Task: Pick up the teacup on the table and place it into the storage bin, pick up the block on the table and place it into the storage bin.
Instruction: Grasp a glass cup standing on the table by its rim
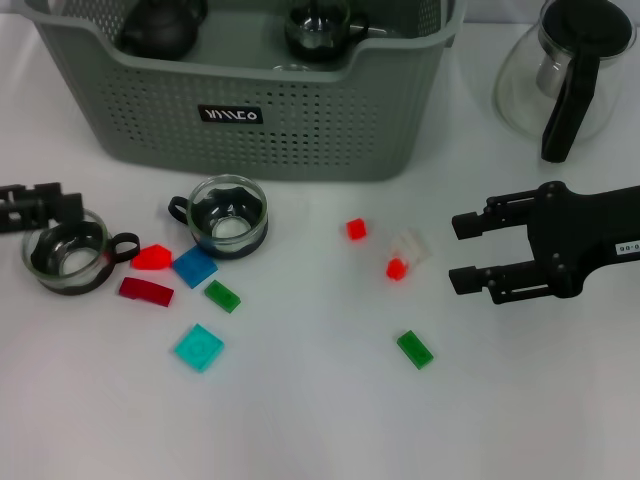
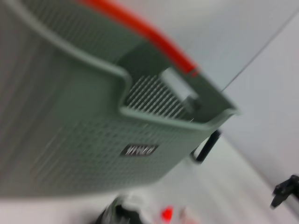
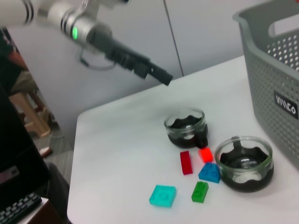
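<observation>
The grey-green storage bin (image 1: 300, 120) stands at the back of the table and also shows in the wrist views (image 2: 93, 140) (image 3: 275, 79). One glass teacup (image 1: 228, 215) (image 3: 244, 161) sits just in front of it. A second teacup (image 1: 68, 255) (image 3: 186, 127) is at the far left, with my left gripper (image 1: 30, 207) right behind and above it. Several blocks lie around: red (image 1: 356, 229), red (image 1: 396, 268), green (image 1: 414, 349), blue (image 1: 194, 266), cyan (image 1: 198, 347). My right gripper (image 1: 458, 250) hovers open to the right of the small red block, holding nothing.
A glass teapot (image 1: 565, 70) with a black handle stands at the back right. A dark teapot (image 1: 160, 28) and a glass cup (image 1: 320, 30) lie in the bin. A clear block (image 1: 412, 245), red blocks (image 1: 152, 258) (image 1: 146, 291) and a green block (image 1: 222, 296) also lie about.
</observation>
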You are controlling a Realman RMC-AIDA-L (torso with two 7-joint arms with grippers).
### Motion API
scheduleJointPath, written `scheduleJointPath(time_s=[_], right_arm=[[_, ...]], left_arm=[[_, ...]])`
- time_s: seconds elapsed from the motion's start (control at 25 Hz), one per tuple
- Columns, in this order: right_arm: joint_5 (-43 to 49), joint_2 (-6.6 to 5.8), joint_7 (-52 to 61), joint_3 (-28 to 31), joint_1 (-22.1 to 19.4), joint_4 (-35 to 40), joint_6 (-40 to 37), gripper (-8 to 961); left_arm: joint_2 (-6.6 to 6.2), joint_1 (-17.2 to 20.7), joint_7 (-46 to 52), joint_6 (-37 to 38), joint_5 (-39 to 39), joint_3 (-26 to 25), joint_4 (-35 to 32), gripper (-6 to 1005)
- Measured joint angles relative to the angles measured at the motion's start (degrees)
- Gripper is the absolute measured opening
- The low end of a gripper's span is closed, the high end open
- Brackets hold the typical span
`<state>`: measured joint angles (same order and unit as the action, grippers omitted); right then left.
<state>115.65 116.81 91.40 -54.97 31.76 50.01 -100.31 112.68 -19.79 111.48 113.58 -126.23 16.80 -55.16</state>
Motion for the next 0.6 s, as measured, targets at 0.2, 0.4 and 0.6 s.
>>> scheduleJointPath(time_s=[0.2, 0.4, 0.6], right_arm=[[1.2, 0.11, 0.2, 0.1, 1.1, -0.2, 0.2, 713], [1.8, 0.32, 0.2, 0.1, 1.5, -0.2, 0.6, 714], [2.0, 0.35, 0.2, 0.5, 1.6, -0.5, 1.1, 714]], left_arm=[[-2.07, -2.4, 17.4, -0.4, -5.1, 10.3, -13.9, 778], [-1.42, -9.1, 21.0, -1.8, -19.9, 14.1, -21.7, 778], [4.42, -11.3, 13.5, -7.0, -26.6, 19.6, -27.6, 778]])
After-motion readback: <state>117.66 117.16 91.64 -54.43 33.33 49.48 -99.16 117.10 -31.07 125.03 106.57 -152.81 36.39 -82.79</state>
